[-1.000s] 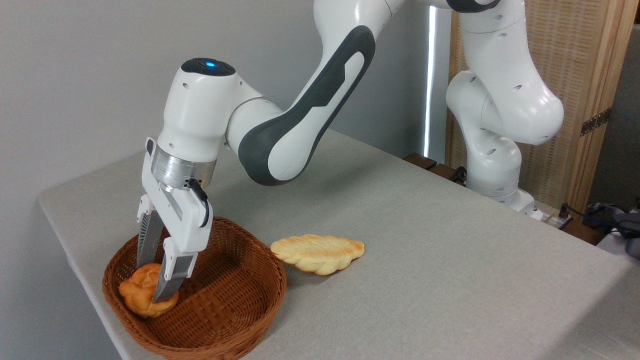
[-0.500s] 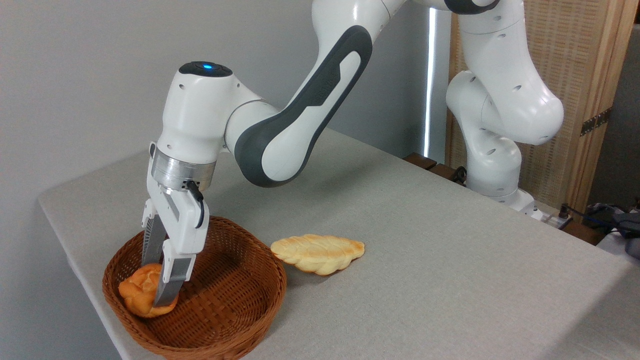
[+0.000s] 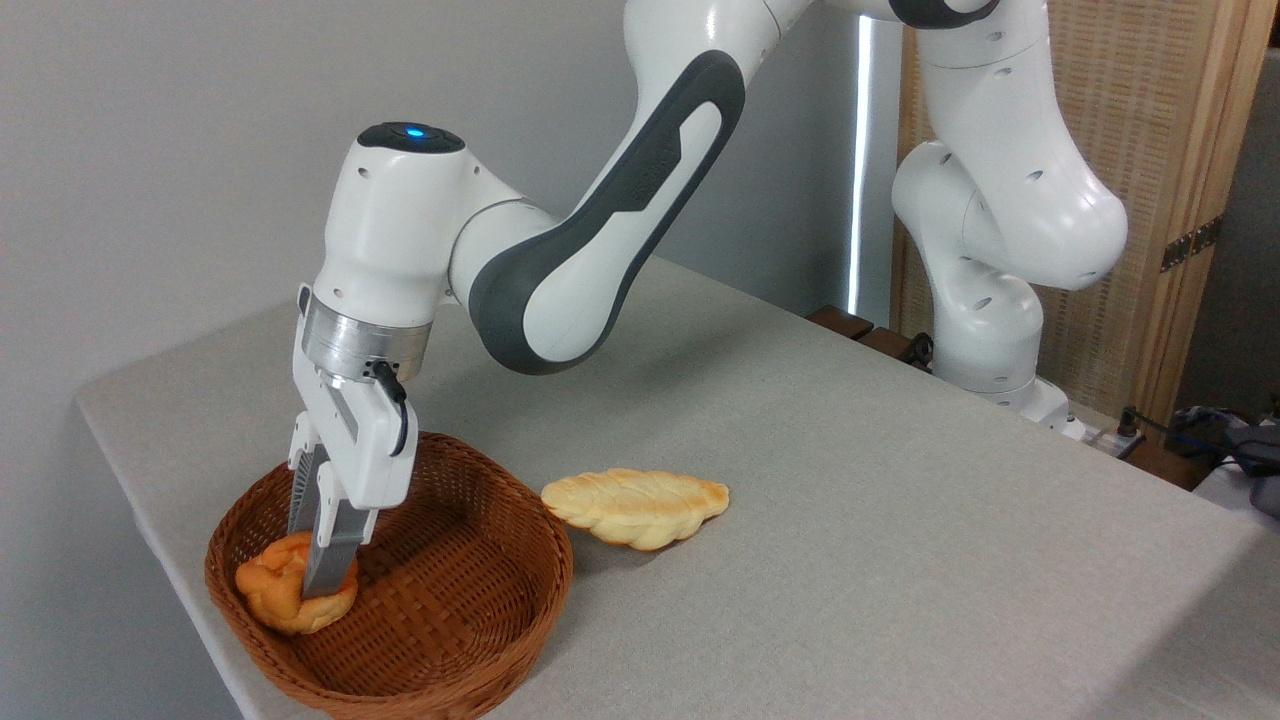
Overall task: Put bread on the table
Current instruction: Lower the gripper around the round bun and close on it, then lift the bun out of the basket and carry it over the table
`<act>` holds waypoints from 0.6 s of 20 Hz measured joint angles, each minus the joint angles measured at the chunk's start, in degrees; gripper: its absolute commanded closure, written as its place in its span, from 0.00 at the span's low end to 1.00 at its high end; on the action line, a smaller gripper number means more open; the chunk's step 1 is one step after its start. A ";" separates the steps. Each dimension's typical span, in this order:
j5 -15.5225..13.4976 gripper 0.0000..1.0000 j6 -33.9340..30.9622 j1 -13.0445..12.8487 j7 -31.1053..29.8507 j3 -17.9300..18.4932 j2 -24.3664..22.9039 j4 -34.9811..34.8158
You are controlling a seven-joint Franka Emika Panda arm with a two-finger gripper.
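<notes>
**Fingers narrowed onto the bun**

Since a second ago, the tool has drawn its fingers together, and they now pinch the bread, which sits squeezed at the left inside the wicker basket. That basket stands near the desk's front left corner. Just right of it, a braided loaf lies on the cloth.

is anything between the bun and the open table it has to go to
Only the basket wall: the bread lies inside it, gripper jaws closed on it. The braided loaf lies on the table just beyond.
</notes>
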 measured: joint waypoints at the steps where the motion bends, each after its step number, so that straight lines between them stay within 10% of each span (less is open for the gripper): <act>1: 0.00 0.66 0.00 0.00 0.00 0.00 0.00 0.01; 12: 0.00 0.66 0.00 -0.01 -0.01 -0.03 -0.23 0.45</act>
